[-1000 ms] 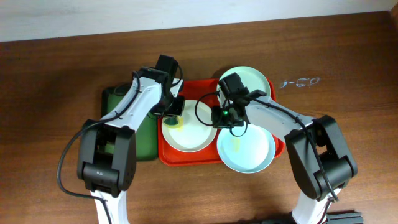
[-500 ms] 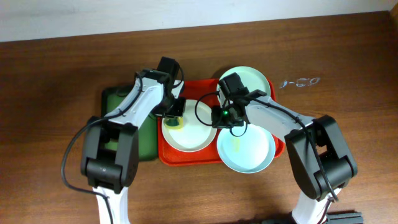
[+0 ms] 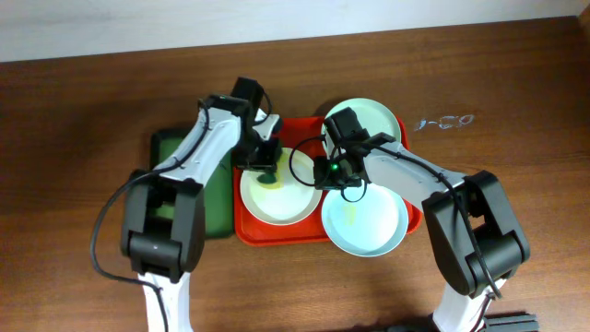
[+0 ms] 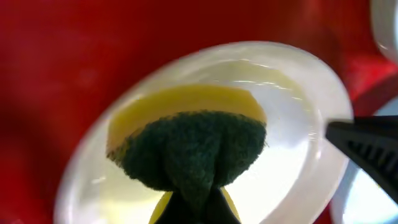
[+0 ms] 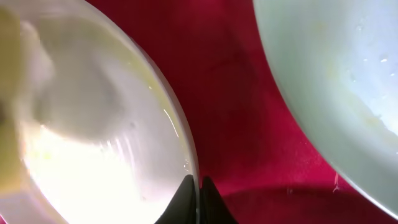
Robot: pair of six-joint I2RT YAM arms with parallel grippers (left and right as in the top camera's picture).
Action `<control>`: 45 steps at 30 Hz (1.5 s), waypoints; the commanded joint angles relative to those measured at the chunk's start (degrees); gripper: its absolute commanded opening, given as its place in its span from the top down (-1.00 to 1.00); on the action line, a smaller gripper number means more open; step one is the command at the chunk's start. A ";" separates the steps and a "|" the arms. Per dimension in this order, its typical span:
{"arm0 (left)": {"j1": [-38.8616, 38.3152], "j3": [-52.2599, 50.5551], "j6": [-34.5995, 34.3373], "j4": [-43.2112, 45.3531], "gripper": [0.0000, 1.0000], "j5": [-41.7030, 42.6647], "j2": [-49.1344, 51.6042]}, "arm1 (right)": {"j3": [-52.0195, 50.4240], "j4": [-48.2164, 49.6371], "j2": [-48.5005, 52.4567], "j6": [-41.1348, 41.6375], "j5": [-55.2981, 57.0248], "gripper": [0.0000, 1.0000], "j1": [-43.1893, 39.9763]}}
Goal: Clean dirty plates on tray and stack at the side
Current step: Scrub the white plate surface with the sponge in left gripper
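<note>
A white plate [image 3: 277,195] lies on the red-orange tray [image 3: 247,229]. My left gripper [image 3: 265,171] is shut on a green and yellow sponge [image 4: 193,149] and presses it on the white plate [image 4: 292,118] a little left of its centre, toward the back. My right gripper [image 3: 322,175] is shut on the white plate's right rim [image 5: 186,149]. One mint-blue plate [image 3: 365,221] lies at the tray's front right and shows a faint yellow smear. A second mint-blue plate [image 3: 378,118] lies at the tray's back right; a mint-blue plate [image 5: 336,81] also shows in the right wrist view.
A dark green tray [image 3: 217,207] lies left of the red-orange tray, partly under my left arm. A small clear wrinkled scrap [image 3: 442,121] lies on the wooden table [image 3: 74,166] at the right.
My left gripper has moved the sponge a little to the right and farther onto the white plate. My right gripper has stayed on the rim.
</note>
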 commanded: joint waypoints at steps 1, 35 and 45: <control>-0.31 0.81 0.44 -1.05 1.00 -8.17 -3.78 | 1.33 0.20 0.52 0.02 0.26 0.92 0.00; -2.51 -17.14 -4.81 12.59 1.00 -15.17 -5.46 | 1.33 0.00 0.52 0.00 0.26 0.92 0.00; -2.49 -13.38 -5.31 7.26 1.00 -2.51 -10.38 | 1.33 0.17 0.52 0.00 0.26 0.92 0.00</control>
